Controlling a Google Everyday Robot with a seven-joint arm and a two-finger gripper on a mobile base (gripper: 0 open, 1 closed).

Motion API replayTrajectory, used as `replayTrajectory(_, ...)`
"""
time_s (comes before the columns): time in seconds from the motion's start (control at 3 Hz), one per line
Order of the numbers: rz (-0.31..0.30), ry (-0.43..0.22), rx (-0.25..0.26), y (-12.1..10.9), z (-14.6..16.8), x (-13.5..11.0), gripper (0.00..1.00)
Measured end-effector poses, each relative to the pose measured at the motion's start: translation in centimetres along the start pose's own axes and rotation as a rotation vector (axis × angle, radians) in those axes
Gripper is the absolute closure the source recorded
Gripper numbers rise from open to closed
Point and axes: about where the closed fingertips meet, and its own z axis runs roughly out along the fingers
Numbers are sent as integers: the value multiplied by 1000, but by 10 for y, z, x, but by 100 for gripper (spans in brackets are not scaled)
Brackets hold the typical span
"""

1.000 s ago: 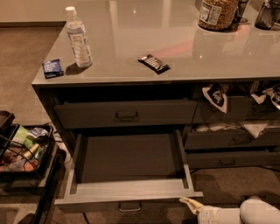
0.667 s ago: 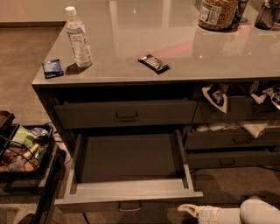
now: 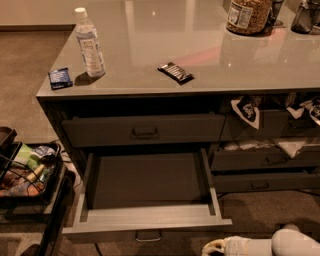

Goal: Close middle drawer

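The middle drawer (image 3: 147,217) is pulled far out of the dark grey cabinet. Its shallow grey box is empty, with lighter side rims. Its small bail handle (image 3: 148,235) hangs at the centre of the front, near the bottom edge of the view. My gripper (image 3: 211,246) is at the bottom right, on a white arm (image 3: 280,245). It sits low, just below the drawer's front right corner and a little in front of it. It is apart from the handle.
Above, the top drawer (image 3: 145,131) is nearly shut. On the counter (image 3: 210,45) stand a water bottle (image 3: 89,42), a blue packet (image 3: 60,78), a snack bar (image 3: 175,72) and a jar (image 3: 248,15). Right-hand drawers (image 3: 265,160) hold bags. A cart (image 3: 30,175) of items stands at the left.
My gripper has barely moved and is still near the drawer's front corner. The drawer has not moved.
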Motion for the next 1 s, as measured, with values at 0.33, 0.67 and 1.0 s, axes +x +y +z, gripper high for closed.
replayTrajectory(0.33, -29, -52, 47, -14, 18, 8, 100)
replayTrajectory(0.67, -74, -104, 129, -37, 43, 17, 100)
replayTrajectory(1.0, -121, -131, 197, -56, 61, 18, 100)
